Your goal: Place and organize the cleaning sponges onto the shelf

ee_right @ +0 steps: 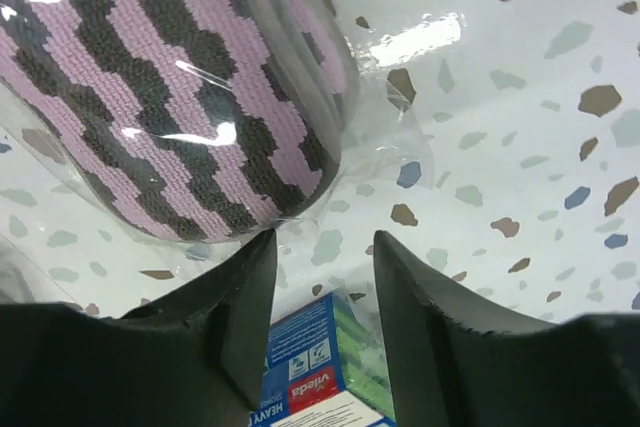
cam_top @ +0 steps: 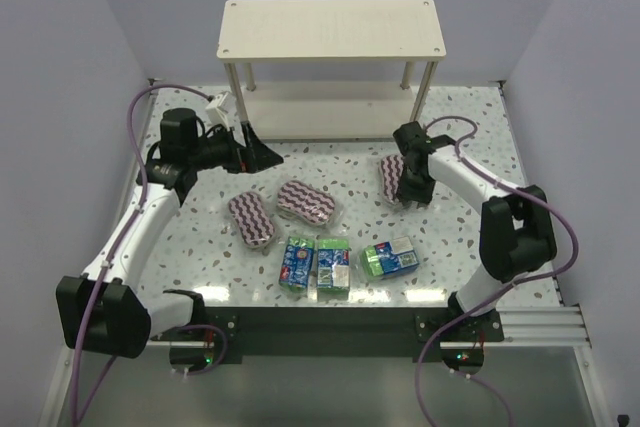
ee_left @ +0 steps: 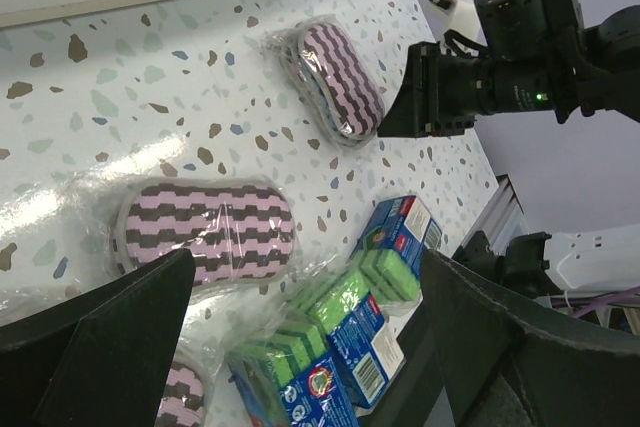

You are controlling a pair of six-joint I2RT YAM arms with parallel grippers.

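Right wrist view has the right gripper (ee_right: 322,247) low over the speckled table (ee_right: 520,147). Its 2 dark fingers are parted by only a narrow gap and hold nothing, so tabletop shows between them. Just past the fingertips lies 1 oval striped pad (ee_right: 170,77) with a woven-looking maroon-and-pale zigzag under crinkled clear film. Back toward the wrist, a blue label reading "vileda" marks a wrapped pack (ee_right: 310,372) — the overhead camera cannot resolve that print.

From the left wrist, the left gripper (ee_left: 308,262) is spread wide and empty. Ahead of it lies a second striped pad (ee_left: 210,230), and by its left finger part of a third pad (ee_left: 185,392) shows. Glossy green-and-blue packs (ee_left: 350,347) crowd toward its right finger.

Only the overhead view takes in the whole shelf (cam_top: 330,27) — a cream top board on round legs with a lower board beneath, standing beyond both grippers. All 6 sponges lie on the table, on the arms' side of it.
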